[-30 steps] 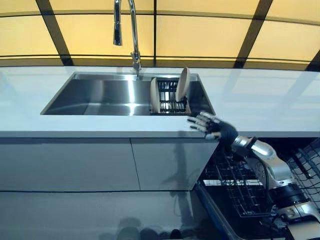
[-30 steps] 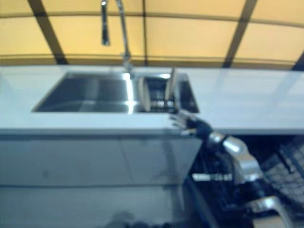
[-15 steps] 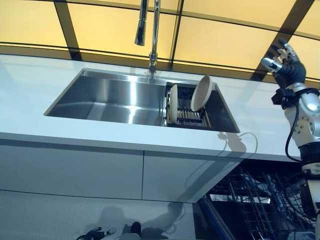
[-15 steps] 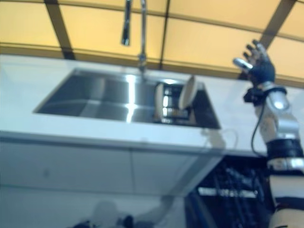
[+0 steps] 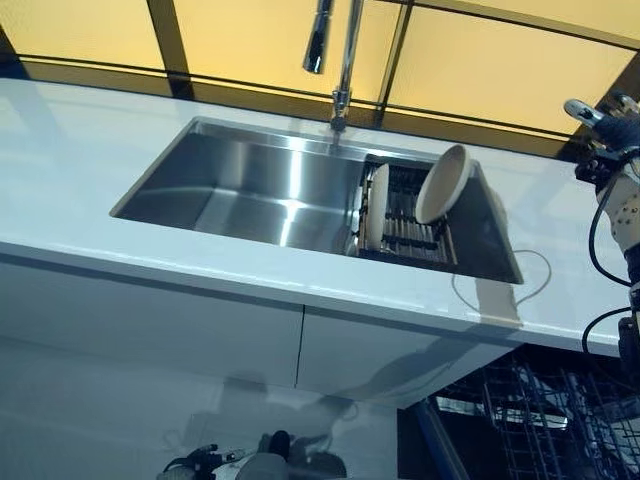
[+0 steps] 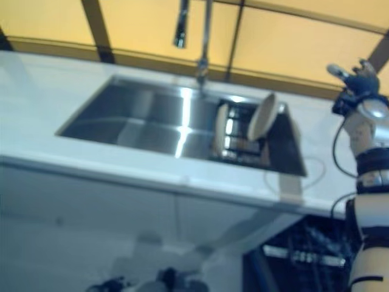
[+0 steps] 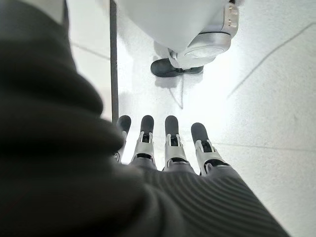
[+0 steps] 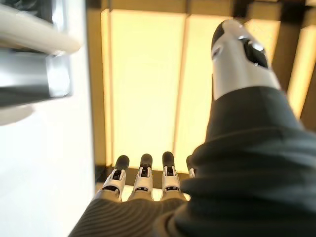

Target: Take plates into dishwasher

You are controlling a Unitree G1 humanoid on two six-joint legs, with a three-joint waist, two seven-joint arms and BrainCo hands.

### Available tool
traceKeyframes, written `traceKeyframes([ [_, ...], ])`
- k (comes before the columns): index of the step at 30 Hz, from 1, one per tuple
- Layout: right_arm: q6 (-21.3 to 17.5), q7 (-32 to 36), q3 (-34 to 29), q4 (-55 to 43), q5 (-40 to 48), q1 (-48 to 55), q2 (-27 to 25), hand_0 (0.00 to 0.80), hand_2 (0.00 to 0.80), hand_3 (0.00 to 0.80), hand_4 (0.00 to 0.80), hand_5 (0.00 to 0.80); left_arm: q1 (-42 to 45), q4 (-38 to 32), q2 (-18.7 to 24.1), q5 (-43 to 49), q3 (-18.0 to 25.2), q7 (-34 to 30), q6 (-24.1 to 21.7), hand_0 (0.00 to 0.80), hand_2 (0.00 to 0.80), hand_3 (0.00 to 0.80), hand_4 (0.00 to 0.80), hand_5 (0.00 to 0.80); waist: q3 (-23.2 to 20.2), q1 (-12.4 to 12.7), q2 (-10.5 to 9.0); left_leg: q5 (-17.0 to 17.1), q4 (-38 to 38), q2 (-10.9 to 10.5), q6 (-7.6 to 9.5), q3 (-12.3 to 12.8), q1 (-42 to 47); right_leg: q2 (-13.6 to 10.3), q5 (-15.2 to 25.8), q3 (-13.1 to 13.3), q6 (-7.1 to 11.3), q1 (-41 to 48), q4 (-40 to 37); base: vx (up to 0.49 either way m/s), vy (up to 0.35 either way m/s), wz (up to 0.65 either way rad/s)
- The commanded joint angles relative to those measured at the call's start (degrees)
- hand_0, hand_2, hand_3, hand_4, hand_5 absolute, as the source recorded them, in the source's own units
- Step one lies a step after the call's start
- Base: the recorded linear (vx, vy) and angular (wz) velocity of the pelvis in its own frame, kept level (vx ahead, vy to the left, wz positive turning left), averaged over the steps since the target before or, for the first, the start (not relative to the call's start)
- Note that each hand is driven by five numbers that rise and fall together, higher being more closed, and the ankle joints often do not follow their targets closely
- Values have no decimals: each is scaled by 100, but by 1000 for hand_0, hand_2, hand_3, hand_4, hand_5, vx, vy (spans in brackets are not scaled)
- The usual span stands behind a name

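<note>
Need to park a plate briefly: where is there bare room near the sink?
Bare: white countertop left of the stainless steel sink, and the basin's left half. Crowded: black dish rack holding two beige plates.

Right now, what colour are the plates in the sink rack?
Cream plates; clearest in the left eye view.
</note>
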Motion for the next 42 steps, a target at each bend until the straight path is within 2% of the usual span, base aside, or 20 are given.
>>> traceKeyframes([
  [1, -145, 18, 496, -141, -524, -951, -442, 0, 0, 0, 0, 0, -81, 39, 328, -24, -20, -18, -14, 0, 0, 0, 0, 0, -122, -35, -197, -422, 393, 44, -287, -113, 87, -197, 1737, 205, 116, -347, -1691, 114, -155, 6],
  [3, -100, -58, 649, -162, -607, -1161, -358, 0, 0, 0, 0, 0, -240, -85, 387, -177, -21, 40, 14, 0, 0, 0, 0, 0, 43, -149, -191, -612, 456, 33, -283, -157, 94, -105, 2083, 368, 174, -797, -2089, -40, -205, 4],
  [6, 106, -141, 758, -334, -350, -1150, -317, 0, 0, 0, 0, 0, -411, -190, 353, -324, 20, 218, 19, 0, 0, 0, 0, 0, 177, -159, -221, -676, 785, 72, -277, -75, -201, -76, 1923, 375, 110, -747, -2048, -72, -143, 20],
  [7, 345, -106, 758, -422, -444, -1089, -289, 0, 0, 0, 0, 0, -455, -218, 317, -461, 60, 256, 13, 0, 0, 0, 0, 0, 195, -161, -238, -671, 813, 83, -298, -73, -230, -88, 1910, 332, 115, -672, -2103, 82, -120, 51],
  [11, 626, 173, 867, -186, -651, -1033, -269, 0, 0, 0, 0, 0, -413, -191, 145, -197, -71, 110, -98, 0, 0, 0, 0, 0, 71, -108, -316, -565, 463, 128, -357, -163, -88, -46, 1937, 246, 105, -341, -2557, 147, -67, 20],
  [16, 672, 272, 1141, 84, -1015, -1314, -179, 0, 0, 0, 0, 0, -395, -109, 64, -203, -168, 80, -111, 0, 0, 0, 0, 0, 27, -70, -309, -406, 7, 139, -414, -182, 52, 2, 1924, 167, 107, -192, -2740, 66, 3, -4],
  [20, 934, 319, 1216, -19, -1061, -1377, -192, 0, 0, 0, 0, 0, -325, -129, 131, -267, -115, 101, -92, 0, 0, 0, 0, 0, 59, -107, -288, -379, -143, 137, -424, -206, 119, -4, 1951, 160, 146, -208, -2759, 27, 14, -8],
  [26, 1183, 600, 1389, -9, -1129, -1517, -86, 0, 0, 0, 0, 0, -311, -101, 160, -311, -85, 52, -146, 0, 0, 0, 0, 0, 126, -132, -312, -405, -148, 146, -426, -162, 103, -30, 1998, 151, 178, -303, -2768, -5, 2, -1],
  [30, 1202, 667, 1530, -28, -1269, -1604, 10, 0, 0, 0, 0, 0, -312, -103, 144, -302, -126, 118, -188, 0, 0, 0, 0, 0, 196, -133, -335, -425, -148, 149, -434, -160, 86, -50, 2026, 160, 202, -359, -2772, 0, 0, 0],
  [35, 1357, 618, 1722, -160, -1419, -1748, 94, 0, 0, 0, 0, 0, -314, -135, 168, -327, -143, 136, -113, 0, 0, 0, 0, 0, 259, -144, -355, -437, -148, 141, -429, -166, 82, -58, 2044, 188, 217, -406, -2750, 0, 0, 0],
  [42, 1596, 512, 1852, -123, -1193, -1936, 276, 0, 0, 0, 0, 0, -315, -96, 167, -390, -168, 229, -97, 0, 0, 0, 0, 0, 389, -131, -393, -437, -148, 136, -431, -182, 20, -48, 2068, 227, 211, -472, -2762, 0, 0, 0],
])
